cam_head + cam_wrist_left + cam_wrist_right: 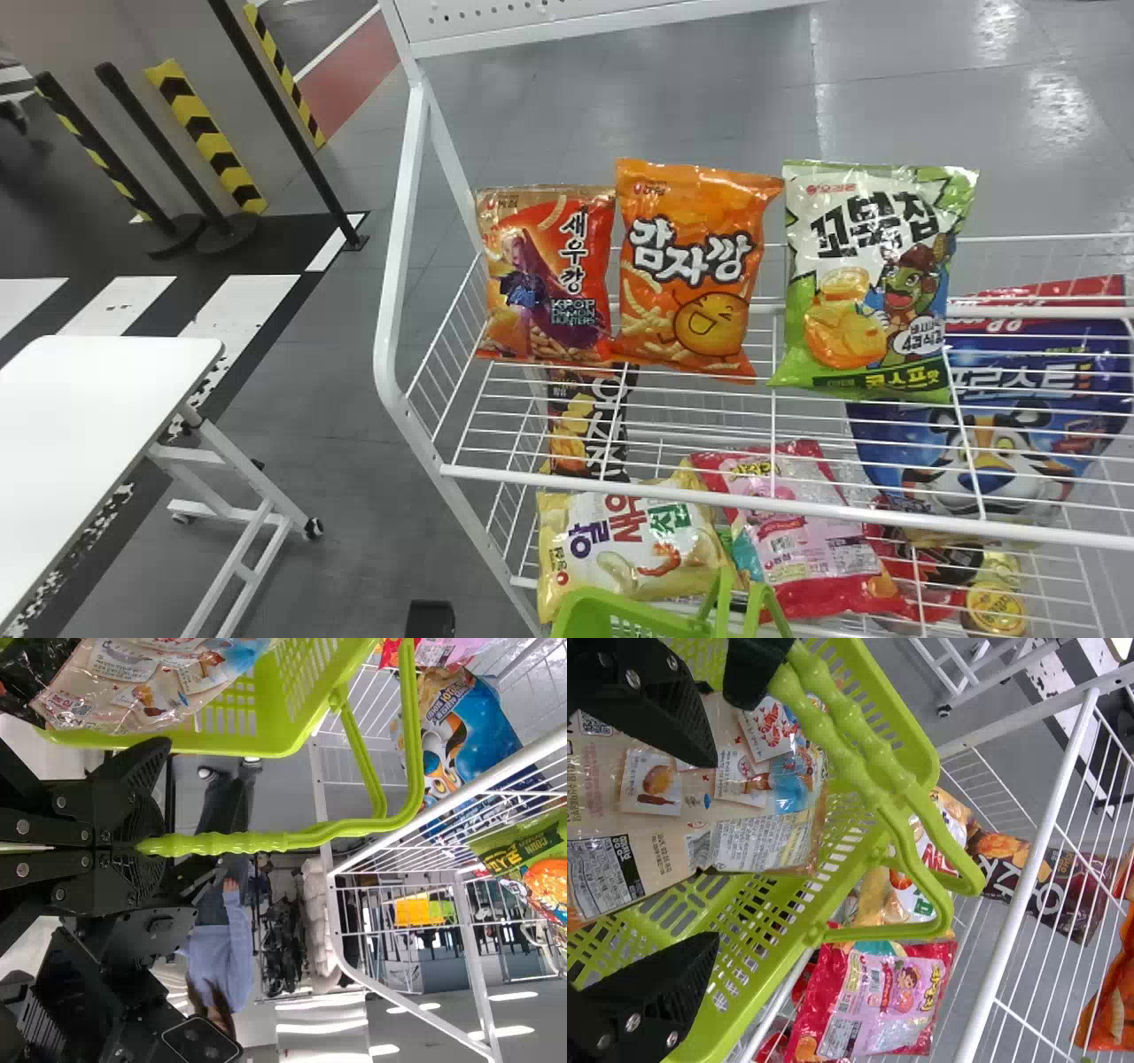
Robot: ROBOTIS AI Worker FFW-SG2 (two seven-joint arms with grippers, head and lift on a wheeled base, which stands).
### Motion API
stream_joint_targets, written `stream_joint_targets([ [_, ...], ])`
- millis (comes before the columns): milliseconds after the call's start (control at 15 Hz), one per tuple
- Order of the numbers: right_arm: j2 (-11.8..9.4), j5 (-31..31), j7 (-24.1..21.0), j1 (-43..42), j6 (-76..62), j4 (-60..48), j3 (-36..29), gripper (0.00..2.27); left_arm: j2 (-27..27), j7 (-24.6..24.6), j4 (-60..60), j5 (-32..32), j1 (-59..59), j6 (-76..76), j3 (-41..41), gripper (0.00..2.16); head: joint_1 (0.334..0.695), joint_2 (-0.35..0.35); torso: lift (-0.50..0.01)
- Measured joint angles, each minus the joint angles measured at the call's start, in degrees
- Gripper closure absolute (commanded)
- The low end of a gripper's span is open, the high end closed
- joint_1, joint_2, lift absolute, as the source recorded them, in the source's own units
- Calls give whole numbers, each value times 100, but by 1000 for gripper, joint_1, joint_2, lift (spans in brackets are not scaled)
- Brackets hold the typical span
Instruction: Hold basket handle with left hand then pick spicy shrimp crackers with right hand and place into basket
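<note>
Here, the left claw [152, 848] is closed around the green handle [266, 842] of the shopping basket [771, 921]. The right claw [716, 850] is spread wide over the basket, its two fingers well apart, with the shrimp crackers [682, 806] between them. That bag lies within the basket's opening, its printed beige back showing; whether it touches either finger is hard to tell.

Beside the basket stands a white wire rack [771, 510]. Along its upper shelf, from left to right, stand a red bag [545, 275], an orange bag [695, 266] and a green and white bag [873, 279]. Lower down are a yellow and white bag [629, 540] and a pink bag [797, 532].
</note>
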Motion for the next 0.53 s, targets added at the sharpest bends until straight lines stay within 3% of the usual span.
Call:
stream_joint_targets([
  [267,-121,282,-45,440,-427,-433,-355,80,1,-5,0,2,-7,0,-7,1899,695,270,-37],
  [533,-256,163,-45,677,-410,-830,-826,53,-32,-3,8,2,-7,0,7,1899,695,151,-37],
])
